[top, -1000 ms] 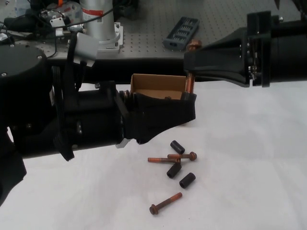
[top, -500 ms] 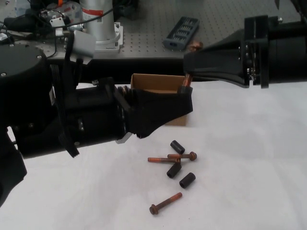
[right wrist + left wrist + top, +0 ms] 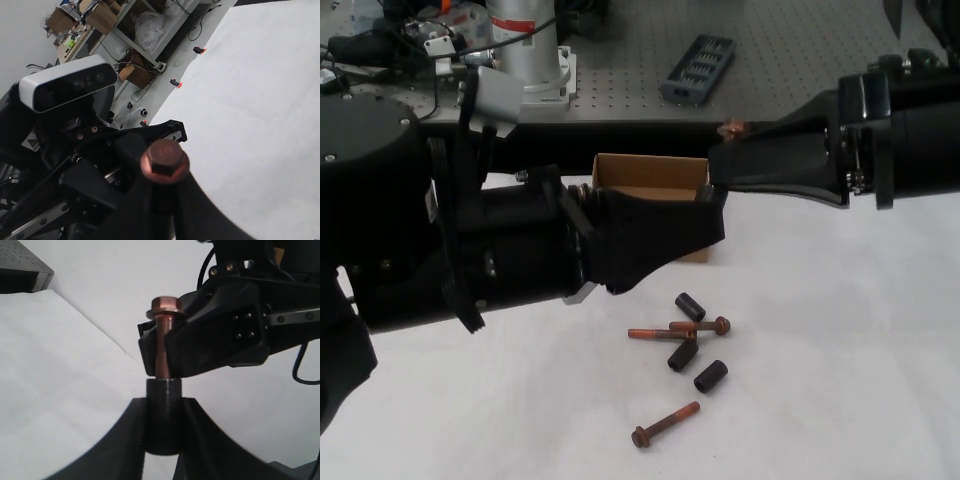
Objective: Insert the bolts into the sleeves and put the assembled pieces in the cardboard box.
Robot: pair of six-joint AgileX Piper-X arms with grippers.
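**Left gripper**: the fingers are drawn in narrow and pinch a black sleeve on both sides of its lower part. The sleeve's open end faces the other arm's gripper.

**Right gripper**: it is clamped on the shank of a copper-coloured bolt, just under the flanged hex head. The head stands clear of the fingers.

**Bolt and sleeve together:** the two are in line, and the lower end of the shank meets the sleeve's mouth. How deep the shank sits inside cannot be told.

**Place of the held pair:** they are in the air, off the desk, over the right-hand end of the cardboard box. The box stands open at the far edge of the desk, about midway along it.

**Loose bolts**: there are three. Two lie touching near the middle of the desk, and the third lies apart, closer to the near edge.

**Loose sleeves**: there are three, all black, scattered around the two touching bolts. One lies on their far side and two on their near side.

**Blue tray**: it lies on the perforated board beyond the far edge of the desk. Any marking on it is too small to make out.

**Sticker**: it is small and pale and sits on the left arm's housing below the wrist camera. Its print is too small to read.
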